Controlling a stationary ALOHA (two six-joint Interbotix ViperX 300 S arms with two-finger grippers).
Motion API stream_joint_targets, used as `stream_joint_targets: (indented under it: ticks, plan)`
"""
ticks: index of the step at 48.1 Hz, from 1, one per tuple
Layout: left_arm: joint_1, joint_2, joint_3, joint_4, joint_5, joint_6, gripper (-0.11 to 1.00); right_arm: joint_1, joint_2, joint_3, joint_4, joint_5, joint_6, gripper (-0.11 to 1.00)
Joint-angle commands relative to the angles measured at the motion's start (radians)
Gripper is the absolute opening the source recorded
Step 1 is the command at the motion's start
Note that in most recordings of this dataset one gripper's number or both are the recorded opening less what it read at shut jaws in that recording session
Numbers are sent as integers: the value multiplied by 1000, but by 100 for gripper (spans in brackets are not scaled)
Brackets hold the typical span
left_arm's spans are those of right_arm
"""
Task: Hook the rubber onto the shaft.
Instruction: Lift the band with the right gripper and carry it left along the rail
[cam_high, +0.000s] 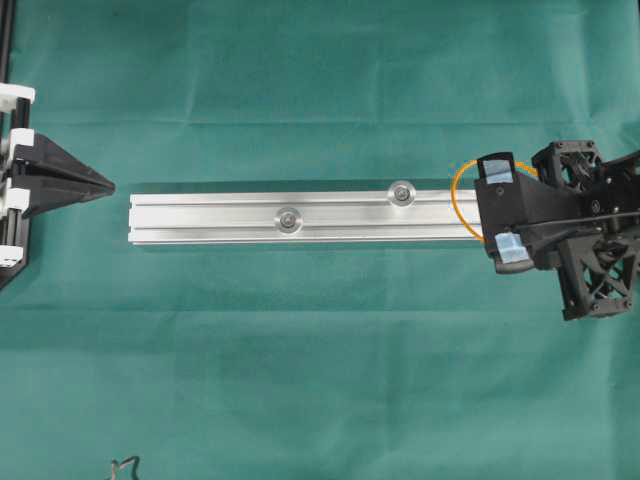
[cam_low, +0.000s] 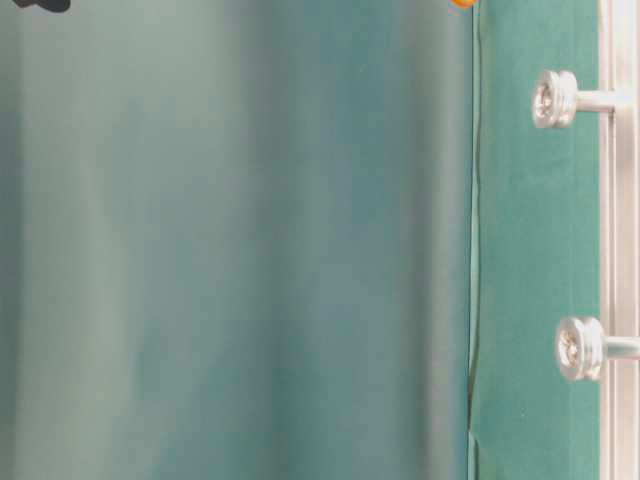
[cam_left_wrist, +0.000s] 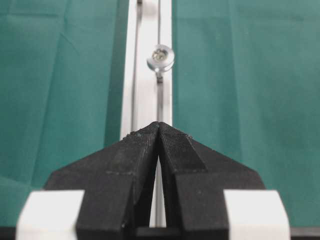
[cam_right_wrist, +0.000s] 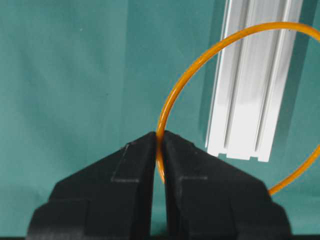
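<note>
Overhead exterior view: we see a green cloth (cam_high: 300, 350) covering the whole work surface, and an aluminium rail (cam_high: 300, 217) lying level across the middle of the frame. Two round-headed shafts stand up from it, one shaft (cam_high: 289, 219) near the rail's middle and a second shaft (cam_high: 402, 193) further right along the upper edge.

At the right end of the rail we find the right gripper (cam_high: 505, 210), its fingers pressed together on the rubber (cam_high: 458, 205), a thin orange loop. In the right wrist view the band (cam_right_wrist: 200, 65) is pinched between the black fingertips (cam_right_wrist: 135, 155) at lower centre, and from there it arcs up and to the right, so the loop frames the cut end of the rail (cam_right_wrist: 250, 100) in the upper right of that frame. The rubber sits at the rail's right end, well apart from both shafts, and is hooked on neither.

At the far left edge of the overhead view we see the left gripper (cam_high: 105, 187), its jaws pressed together on nothing, just off the rail's left end. The left wrist view shows its tips (cam_left_wrist: 159, 131) meeting over the rail, with a shaft (cam_left_wrist: 160, 57) ahead in the upper centre.
</note>
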Motion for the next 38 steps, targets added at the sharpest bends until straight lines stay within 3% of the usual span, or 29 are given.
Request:
stream_joint_targets:
  ticks: [1,18,38]
  plan:
    - [0,8,-25,3,-5,0,0,0,-11,-28,-2,0,3,8]
    - [2,8,-25,2,-5,0,0,0,23,-52,-3,-9,2,8]
    - [2,8,-25,2,-5,-2,0,-5,133,-149,-34,-34,2,8]
